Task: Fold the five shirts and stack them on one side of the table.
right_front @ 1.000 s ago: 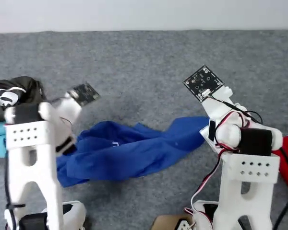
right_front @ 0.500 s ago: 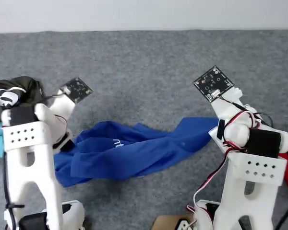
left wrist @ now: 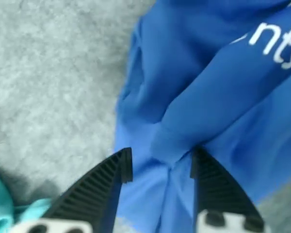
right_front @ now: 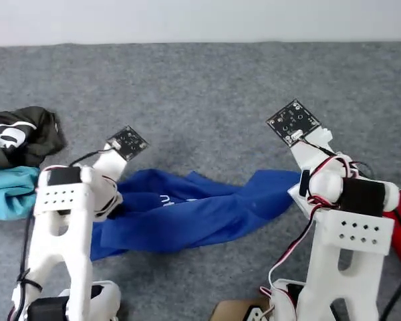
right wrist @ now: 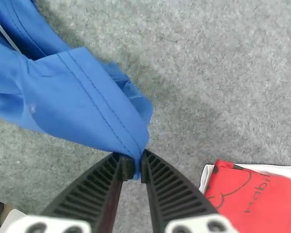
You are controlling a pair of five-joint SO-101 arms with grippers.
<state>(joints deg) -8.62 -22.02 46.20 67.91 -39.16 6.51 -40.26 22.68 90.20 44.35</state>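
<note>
Our right gripper (right wrist: pixel 135 164) pinches a hem corner of the blue shirt (right_front: pixel 187 214). Our left gripper (left wrist: pixel 160 159) is wide apart over the other end, cloth between its jaws. The shirt lies bunched across the grey table (right_front: pixel 207 100). It looks soft and floppy, so we think corners are best to grab.

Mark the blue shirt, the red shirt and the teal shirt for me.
blue shirt (right_front: pixel 194 214), high view, on its crumpled middle.
red shirt (right wrist: pixel 247 191), right wrist view, on its flat red face.
teal shirt (right_front: pixel 10 192), high view, on its bunched middle.
</note>
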